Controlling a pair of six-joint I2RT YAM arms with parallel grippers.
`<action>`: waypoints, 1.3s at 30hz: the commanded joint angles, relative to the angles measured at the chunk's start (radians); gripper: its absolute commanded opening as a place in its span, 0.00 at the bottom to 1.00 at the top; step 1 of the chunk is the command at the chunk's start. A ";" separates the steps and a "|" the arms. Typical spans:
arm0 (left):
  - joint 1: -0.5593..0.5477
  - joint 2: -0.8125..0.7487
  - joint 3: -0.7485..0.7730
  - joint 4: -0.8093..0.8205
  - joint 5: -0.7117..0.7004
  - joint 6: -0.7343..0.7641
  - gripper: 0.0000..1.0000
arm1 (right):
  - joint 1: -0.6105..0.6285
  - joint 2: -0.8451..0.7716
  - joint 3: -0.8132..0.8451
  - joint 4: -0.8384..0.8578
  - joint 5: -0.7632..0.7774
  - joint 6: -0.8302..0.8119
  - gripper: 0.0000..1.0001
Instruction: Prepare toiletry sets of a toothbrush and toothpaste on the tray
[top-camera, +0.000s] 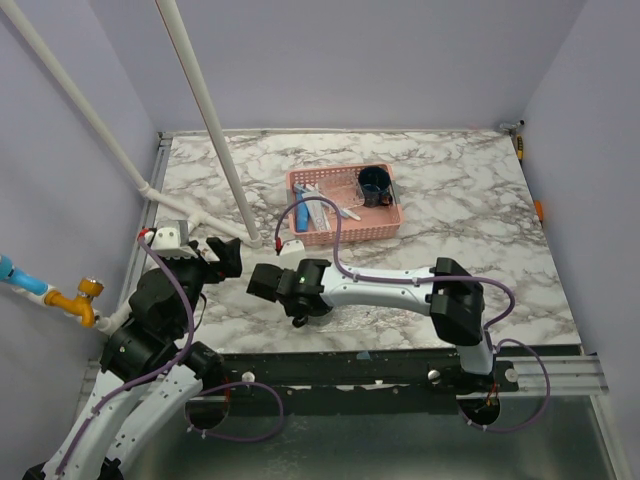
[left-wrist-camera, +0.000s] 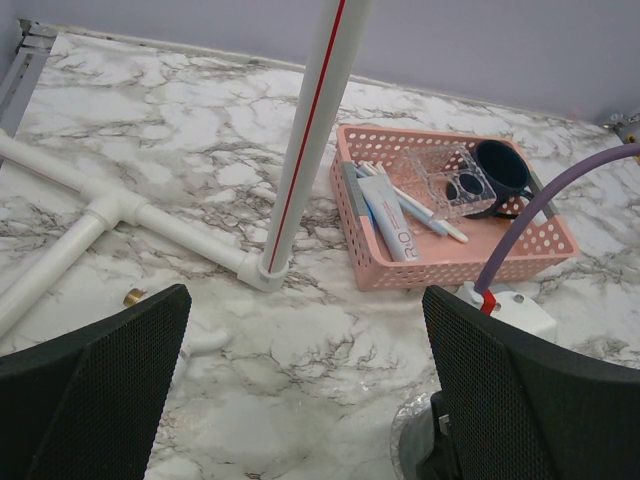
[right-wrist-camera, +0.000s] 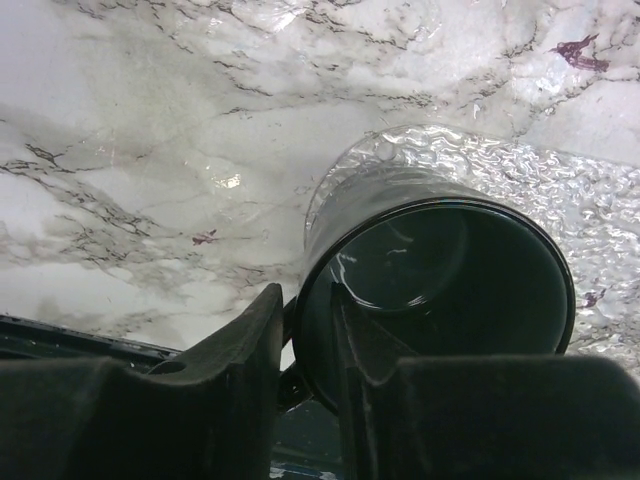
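My right gripper (right-wrist-camera: 300, 340) is partly open around the wall of a dark mug (right-wrist-camera: 440, 280), one finger inside and one outside. The mug stands on a clear, glinting plastic tray (right-wrist-camera: 590, 220) near the table's front edge. In the top view the gripper (top-camera: 290, 290) hides most of the mug, and the tray's rounded edge shows in the left wrist view (left-wrist-camera: 408, 435). My left gripper (left-wrist-camera: 305, 400) is open and empty, left of the right gripper (top-camera: 215, 255). A toothpaste tube (left-wrist-camera: 385, 225) and toothbrushes (left-wrist-camera: 420, 205) lie in the pink basket (left-wrist-camera: 450, 268).
The pink basket (top-camera: 345, 232) at mid table also holds a second dark mug (top-camera: 375, 185) and a clear plastic piece (left-wrist-camera: 440, 175). A white pipe frame (top-camera: 215, 130) stands at the left, its post (left-wrist-camera: 300, 150) beside the basket. The small white block (left-wrist-camera: 515, 310) in front of the basket is my right gripper's camera housing.
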 joint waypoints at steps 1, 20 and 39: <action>0.000 -0.009 0.022 -0.010 -0.017 -0.008 0.99 | 0.012 -0.004 0.029 -0.028 0.051 0.031 0.34; 0.000 0.018 0.020 -0.006 -0.010 -0.005 0.99 | -0.002 -0.248 -0.003 -0.093 0.222 0.003 0.46; 0.001 0.076 0.008 0.049 0.148 0.027 0.99 | -0.454 -0.348 0.061 0.052 0.115 -0.412 0.41</action>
